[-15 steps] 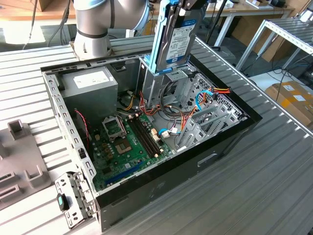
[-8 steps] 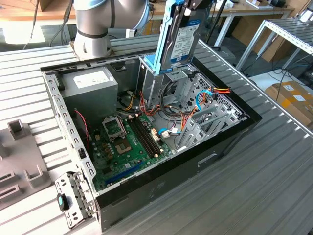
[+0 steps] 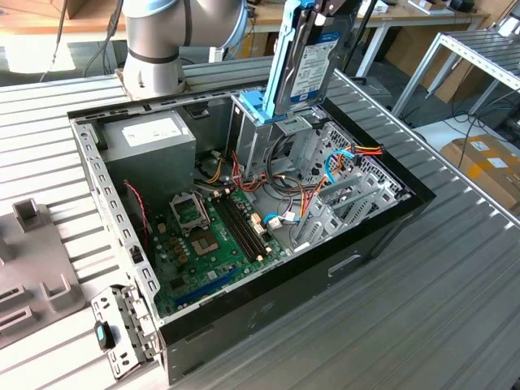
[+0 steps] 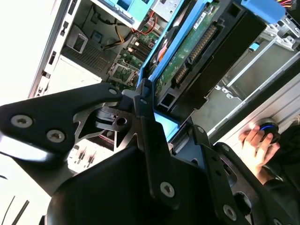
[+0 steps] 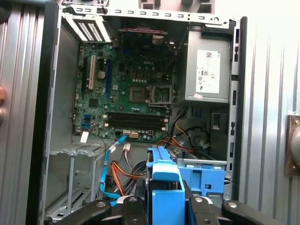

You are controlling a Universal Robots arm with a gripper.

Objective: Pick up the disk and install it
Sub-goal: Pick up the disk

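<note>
Exterior view, far middle: the disk [image 3: 305,57] on end, label toward the camera, just above the drive cage [image 3: 272,134] and its blue handle [image 3: 253,104]. Gripped from above by the gripper [image 3: 325,11]. In the second wrist view, fingers [image 4: 144,103] closed against the blue rails on either side of the disk [image 4: 187,51], with its green circuit-board face on show. In the first wrist view, the gripper [image 5: 164,206] clamped round the disk's blue end [image 5: 165,180], looking down into the computer case [image 3: 366,244]. Not yet seated in the cage. Inside the case: drive cage at the far side, green motherboard [image 3: 203,236] on the floor with an open processor socket [image 3: 188,213], grey power-supply box [image 3: 150,142] in the far corner toward the exterior view's left, orange, red and blue cables [image 3: 325,175] bundled toward the exterior view's right. Open-topped, flat on a ribbed metal table [image 3: 439,309]. Beyond the case, the robot arm's base [image 3: 154,49]. Beside the case in the second wrist view, a person's hand [image 4: 255,143] on a round blue-ringed object [image 4: 268,129].
</note>
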